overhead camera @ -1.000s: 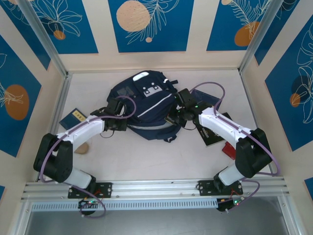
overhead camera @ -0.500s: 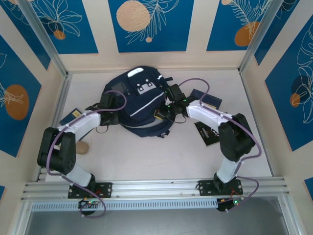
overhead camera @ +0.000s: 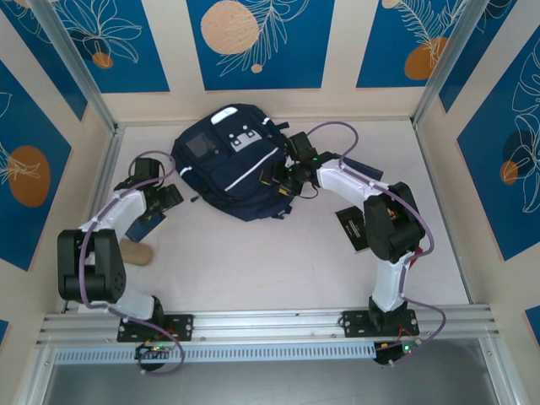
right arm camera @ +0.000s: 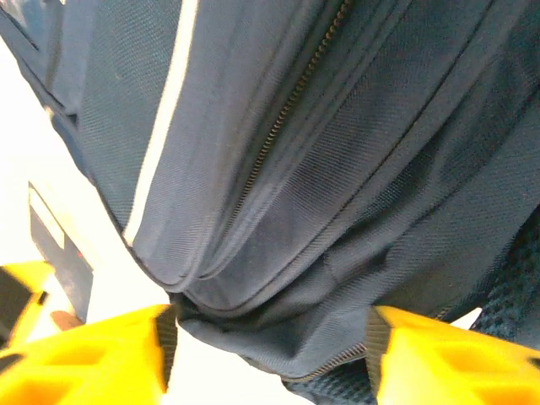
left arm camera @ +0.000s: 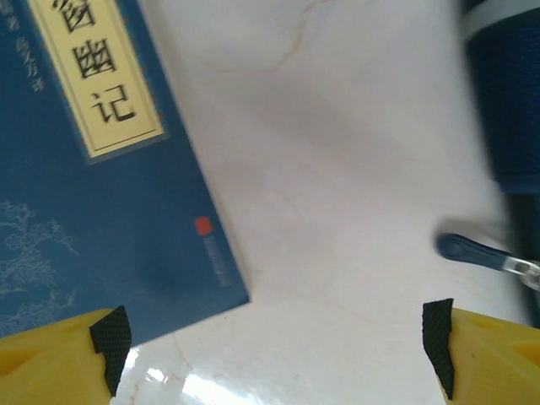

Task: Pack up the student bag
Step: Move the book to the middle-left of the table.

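The student bag (overhead camera: 232,160), a dark navy backpack with white stripes and a grey patch, lies flat at the back middle of the table. My right gripper (overhead camera: 280,179) is at its right edge. In the right wrist view that gripper (right arm camera: 270,337) is open, with a fold of the bag's fabric (right arm camera: 278,321) and a zipper seam lying between the yellow fingers (right arm camera: 439,354). My left gripper (overhead camera: 163,201) is left of the bag, apart from it. It (left arm camera: 274,337) is open wide above bare table, with a blue book (left arm camera: 93,186) at its left finger and the bag's edge (left arm camera: 506,101) to the right.
The blue book (overhead camera: 150,224) lies partly under my left arm. A black book (overhead camera: 353,228) and another dark book (overhead camera: 361,169) lie right of the bag. A beige object (overhead camera: 135,251) sits near the left wall. A blue zipper pull (left arm camera: 472,251) trails on the table.
Both grippers went from shut to open. The bag slid back and to the left. My left gripper moved left, off the bag and over the blue book; my right gripper followed the bag.
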Controlling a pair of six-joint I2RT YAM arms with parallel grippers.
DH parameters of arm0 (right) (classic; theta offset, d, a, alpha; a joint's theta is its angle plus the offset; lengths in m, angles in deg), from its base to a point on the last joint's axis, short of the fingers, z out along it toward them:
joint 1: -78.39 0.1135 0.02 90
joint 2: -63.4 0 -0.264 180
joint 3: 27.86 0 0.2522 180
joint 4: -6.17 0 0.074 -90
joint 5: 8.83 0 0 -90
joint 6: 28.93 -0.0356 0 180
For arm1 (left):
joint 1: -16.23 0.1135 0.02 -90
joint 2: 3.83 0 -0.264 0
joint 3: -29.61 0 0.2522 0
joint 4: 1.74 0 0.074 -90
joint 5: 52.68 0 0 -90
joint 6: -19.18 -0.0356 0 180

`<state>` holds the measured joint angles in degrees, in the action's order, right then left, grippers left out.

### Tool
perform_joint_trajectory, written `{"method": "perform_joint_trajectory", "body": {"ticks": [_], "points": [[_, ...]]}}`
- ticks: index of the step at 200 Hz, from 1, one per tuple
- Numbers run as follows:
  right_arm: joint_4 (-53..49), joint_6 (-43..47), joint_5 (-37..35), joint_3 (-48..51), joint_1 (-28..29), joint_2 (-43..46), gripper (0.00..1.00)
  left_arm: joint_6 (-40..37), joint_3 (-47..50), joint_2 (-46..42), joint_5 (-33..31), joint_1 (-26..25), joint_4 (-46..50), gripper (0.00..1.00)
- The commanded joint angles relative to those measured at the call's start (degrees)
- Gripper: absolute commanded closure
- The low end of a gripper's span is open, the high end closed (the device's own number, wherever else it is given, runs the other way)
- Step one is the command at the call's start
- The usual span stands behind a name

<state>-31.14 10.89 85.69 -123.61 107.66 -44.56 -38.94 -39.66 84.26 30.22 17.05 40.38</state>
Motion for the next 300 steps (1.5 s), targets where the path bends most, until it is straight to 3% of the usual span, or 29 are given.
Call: {"method": "perform_joint_trajectory", "body": {"ticks": [1,17,53,97,147,182,241,300], "points": [[0.36,2.71,1.76,1.7,-0.34,6.34,0.29,0.79,-2.84,3.89,0.45,1.48,2.29,0.07],[0.12,3.05,4.28,3.21,-0.84,8.5,0.25,-0.97,-4.61,5.91,0.41,1.51,3.23,0.01],[2.82,2.71,7.51,8.22,-0.83,13.04,0.18,-2.48,-6.45,9.54,-0.85,1.69,4.16,0.0],[3.07,1.76,7.62,10.52,-0.71,14.95,0.16,-3.63,-8.17,14.35,5.69,1.56,5.42,0.04],[3.76,0.19,7.69,11.53,-0.45,15.46,0.16,-3.4,-4.53,12.32,11.32,0.45,5.57,0.09],[4.04,-0.29,7.79,11.51,-0.3,15.24,0.17,-2.49,-1.17,9.44,11.53,-3.01,5.02,0.08],[3.6,-0.71,7.01,12.35,-0.01,15.76,0.18,3.56,6.29,4.4,13.6,-11.36,2.78,0.08],[2.59,-0.8,4.46,13.19,0.13,15.98,0.18,17.75,11.55,1.26,16.13,-28.78,-1.89,0.08]]}}
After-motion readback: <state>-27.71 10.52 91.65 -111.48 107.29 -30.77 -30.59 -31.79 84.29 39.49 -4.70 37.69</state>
